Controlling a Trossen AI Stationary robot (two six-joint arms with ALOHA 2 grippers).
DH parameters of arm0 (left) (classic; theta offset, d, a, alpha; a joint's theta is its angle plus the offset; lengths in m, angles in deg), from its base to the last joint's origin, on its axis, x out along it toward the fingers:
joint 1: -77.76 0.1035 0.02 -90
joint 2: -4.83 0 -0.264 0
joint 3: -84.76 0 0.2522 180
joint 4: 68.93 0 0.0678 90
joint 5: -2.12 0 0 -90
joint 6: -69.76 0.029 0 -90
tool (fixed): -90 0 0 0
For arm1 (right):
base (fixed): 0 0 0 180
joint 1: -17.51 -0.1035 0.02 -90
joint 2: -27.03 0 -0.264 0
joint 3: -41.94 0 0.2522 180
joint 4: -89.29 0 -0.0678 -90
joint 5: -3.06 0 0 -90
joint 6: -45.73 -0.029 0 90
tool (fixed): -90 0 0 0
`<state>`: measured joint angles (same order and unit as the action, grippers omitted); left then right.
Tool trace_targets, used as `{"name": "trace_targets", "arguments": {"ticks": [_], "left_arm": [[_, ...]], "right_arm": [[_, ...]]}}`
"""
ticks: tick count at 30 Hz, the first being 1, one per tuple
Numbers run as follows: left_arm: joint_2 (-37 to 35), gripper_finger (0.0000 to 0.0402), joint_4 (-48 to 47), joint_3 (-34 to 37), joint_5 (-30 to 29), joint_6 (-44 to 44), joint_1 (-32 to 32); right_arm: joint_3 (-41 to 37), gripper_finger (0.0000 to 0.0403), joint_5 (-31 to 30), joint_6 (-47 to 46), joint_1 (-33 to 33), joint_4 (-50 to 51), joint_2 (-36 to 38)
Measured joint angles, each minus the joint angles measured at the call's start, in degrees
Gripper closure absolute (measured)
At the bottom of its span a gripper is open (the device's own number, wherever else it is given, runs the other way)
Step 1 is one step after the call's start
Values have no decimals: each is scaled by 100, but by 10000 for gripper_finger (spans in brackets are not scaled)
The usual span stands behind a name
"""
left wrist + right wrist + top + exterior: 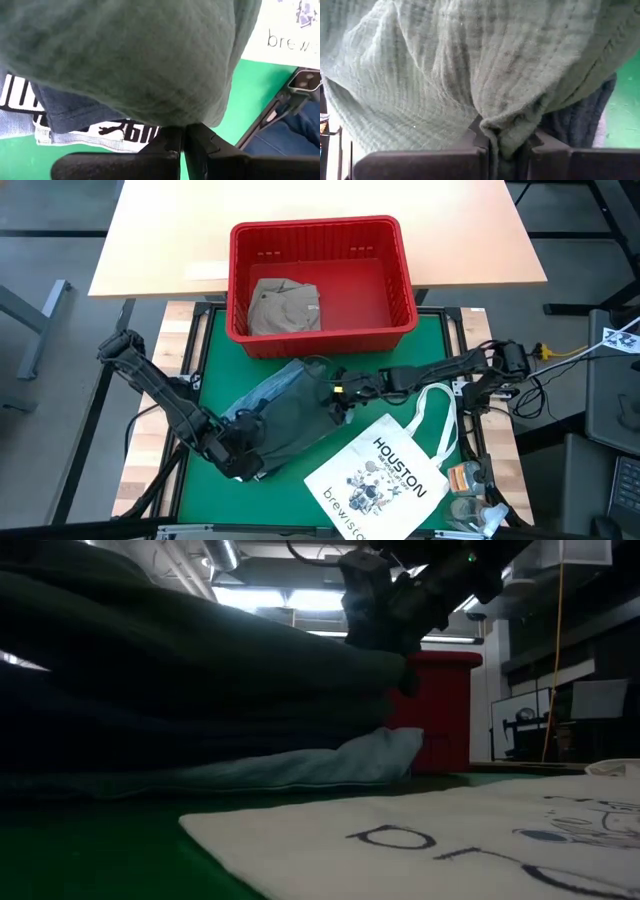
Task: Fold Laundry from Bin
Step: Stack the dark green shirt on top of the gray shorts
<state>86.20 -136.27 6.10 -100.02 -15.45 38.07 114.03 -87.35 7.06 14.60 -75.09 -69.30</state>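
A dark green garment (pixel 295 420) lies on the green mat over a light blue denim one (pixel 262 392) and a navy one (pixel 65 117) with a white lettered band. My left gripper (pixel 243 452) is shut on the green garment at its near left part. My right gripper (pixel 340 392) is shut on it at its far right part. A khaki garment (pixel 285 307) lies on the floor of the red bin (pixel 400 330) at the mat's far edge. In the low view the green garment (pixel 180 670) bulges over the denim (pixel 330 765). My left gripper holds the dark green garment by a rounded bulge of cloth (pixel 175 117) that runs down between its two nearly closed fingers (pixel 200 145). It comes steeply down from the table's near left. The cloth mounds over the navy and denim garments. My right gripper pinches a bunched fold of the dark green garment (pixel 507 132) between its two fingers (pixel 540 145), several layers thick. It comes slanting from the table's right. The cloth spreads away from the fingers, gathered in creases, and rests on the pile.
A white tote bag printed "HOUSTON" (pixel 385 475) lies on the mat at the near right, its handles (pixel 435 415) looping toward the right arm. Small items (pixel 470 495) sit at the near right corner. A pale wooden table (pixel 300 210) stands behind the bin.
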Motion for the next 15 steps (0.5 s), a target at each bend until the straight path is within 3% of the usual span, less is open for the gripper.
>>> {"name": "trace_targets", "arguments": {"ticks": [7, 15], "left_arm": [[154, 376, -70, 2, 65, 23, -95], [387, 328, -170, 2, 150, 27, -105]], "right_arm": [[0, 360, -215, 8, -4, -71, -20], [0, 310, -258, 176, -2, -49, -20]]}}
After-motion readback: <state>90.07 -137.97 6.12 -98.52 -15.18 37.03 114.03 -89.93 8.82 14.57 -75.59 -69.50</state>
